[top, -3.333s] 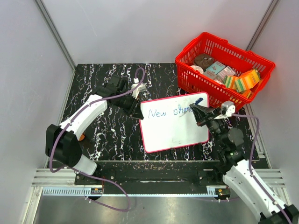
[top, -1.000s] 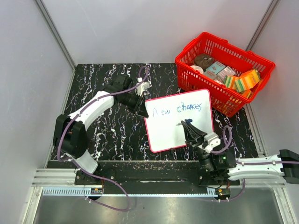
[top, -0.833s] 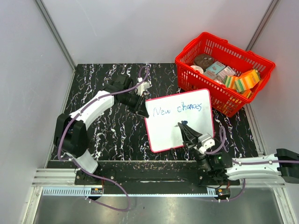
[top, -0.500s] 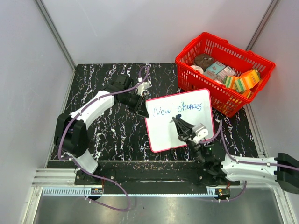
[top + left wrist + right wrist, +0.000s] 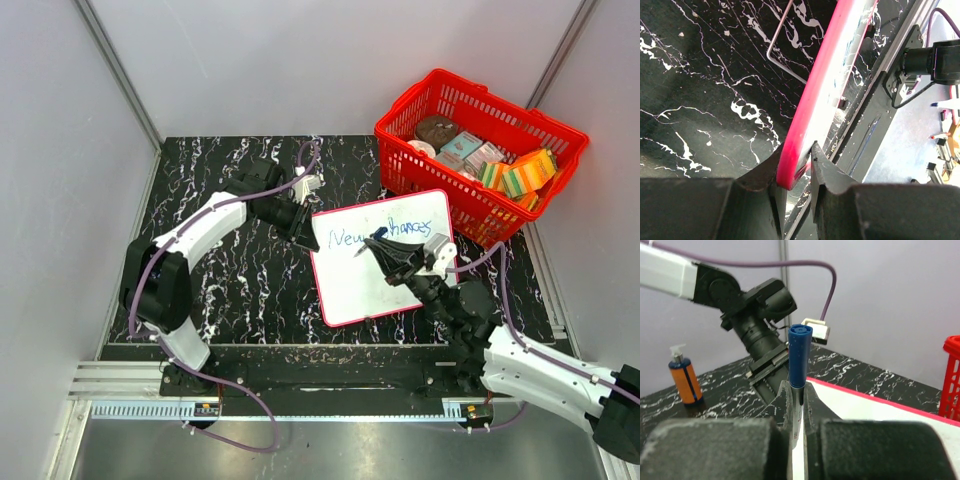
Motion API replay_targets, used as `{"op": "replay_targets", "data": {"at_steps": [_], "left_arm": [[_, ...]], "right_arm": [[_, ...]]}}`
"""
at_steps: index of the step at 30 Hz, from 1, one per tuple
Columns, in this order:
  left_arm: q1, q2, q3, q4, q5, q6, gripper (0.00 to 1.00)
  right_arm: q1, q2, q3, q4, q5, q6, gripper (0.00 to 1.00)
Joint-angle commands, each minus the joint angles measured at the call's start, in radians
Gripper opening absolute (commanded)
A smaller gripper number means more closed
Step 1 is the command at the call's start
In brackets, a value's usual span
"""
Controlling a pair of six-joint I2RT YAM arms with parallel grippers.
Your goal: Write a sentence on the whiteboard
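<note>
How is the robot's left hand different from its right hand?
The left hand pinches the red edge of the whiteboard; the right hand pinches a blue marker. The left hand sits at the board's far-left corner, the right hand over its white face. Both are shut on something.

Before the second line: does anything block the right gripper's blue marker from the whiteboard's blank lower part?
Nothing visible does. The blue marker is over the red-rimmed white whiteboard, whose lower part lies bare.
</note>
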Motion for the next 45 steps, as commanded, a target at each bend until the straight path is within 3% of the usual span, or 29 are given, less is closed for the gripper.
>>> {"op": "replay_targets", "data": {"at_steps": [1, 18, 45], "left_arm": [[0.006, 0.054, 0.023, 0.031, -0.138, 0.086, 0.0], [0.022, 0.107, 0.032, 0.017, -0.111, 0.059, 0.0], [0.022, 0.099, 0.032, 0.019, -0.097, 0.059, 0.0]], "right_arm": [[-0.007, -0.004, -0.06, 0.043, -0.061, -0.009, 0.0], [-0.004, 0.124, -0.172, 0.319, 0.072, -0.076, 0.0], [0.015, 0.322, -0.12, 0.385, 0.1, -0.067, 0.0]]}}
